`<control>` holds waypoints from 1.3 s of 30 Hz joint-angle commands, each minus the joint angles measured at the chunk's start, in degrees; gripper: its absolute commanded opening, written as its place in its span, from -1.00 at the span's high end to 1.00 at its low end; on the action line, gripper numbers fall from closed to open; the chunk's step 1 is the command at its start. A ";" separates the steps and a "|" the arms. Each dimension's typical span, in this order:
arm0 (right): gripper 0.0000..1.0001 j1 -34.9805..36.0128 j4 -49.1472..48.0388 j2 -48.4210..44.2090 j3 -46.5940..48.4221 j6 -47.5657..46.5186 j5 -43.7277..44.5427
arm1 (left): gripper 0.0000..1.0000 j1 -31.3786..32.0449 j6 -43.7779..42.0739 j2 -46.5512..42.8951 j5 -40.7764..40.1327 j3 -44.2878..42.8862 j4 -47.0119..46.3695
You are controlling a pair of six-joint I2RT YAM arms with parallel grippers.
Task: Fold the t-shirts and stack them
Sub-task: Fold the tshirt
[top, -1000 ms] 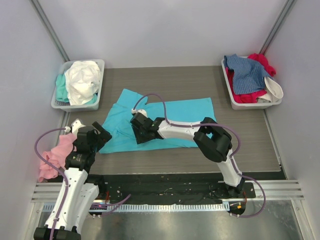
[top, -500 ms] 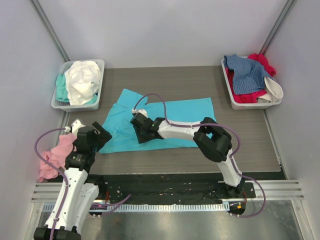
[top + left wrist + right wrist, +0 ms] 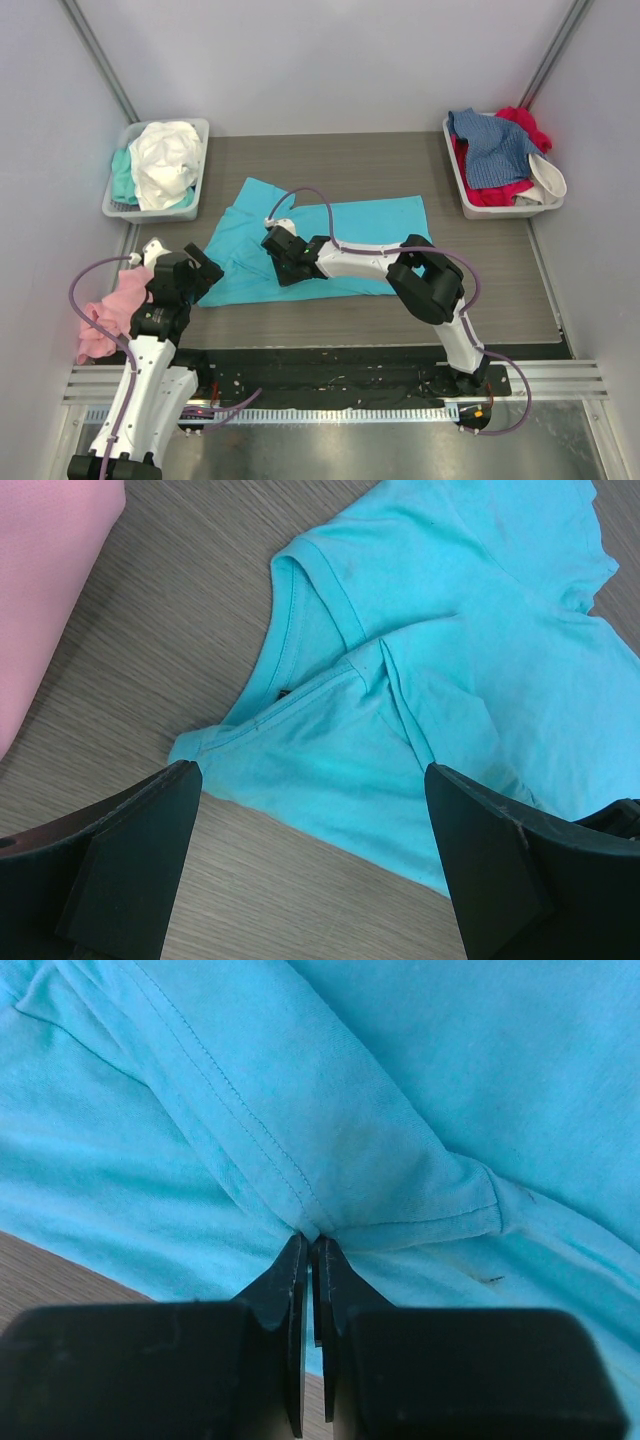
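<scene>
One pinch done: my right hand (image 3: 312,1242) just closed on the tee (image 3: 430,1070) fold; left hand (image 3: 312,810) gapes idle. Fold can start.

centre: turquoise t-shirt (image 3: 385,218) is lying spread, right arm (image 3: 360,262) is stretching low across it | upper left: heaped tray (image 3: 204,140) is standing | upper right: second heaped tray (image 3: 505,211) is standing | lower left: pink t-shirt (image 3: 110,315) is crowding left arm (image 3: 165,300) | right of centre: bare table (image 3: 500,270) is giving passage
</scene>
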State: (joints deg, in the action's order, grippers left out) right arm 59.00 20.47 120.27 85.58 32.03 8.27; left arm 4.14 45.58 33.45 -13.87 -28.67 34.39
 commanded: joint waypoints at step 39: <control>0.94 -11.36 0.89 5.32 17.59 -8.92 -0.45 | -0.99 -0.27 -0.67 -0.76 0.16 0.45 -0.82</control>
State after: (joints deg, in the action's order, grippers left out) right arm 48.51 22.06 123.52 99.02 25.02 8.60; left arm 4.14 45.60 32.86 -13.87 -28.25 34.44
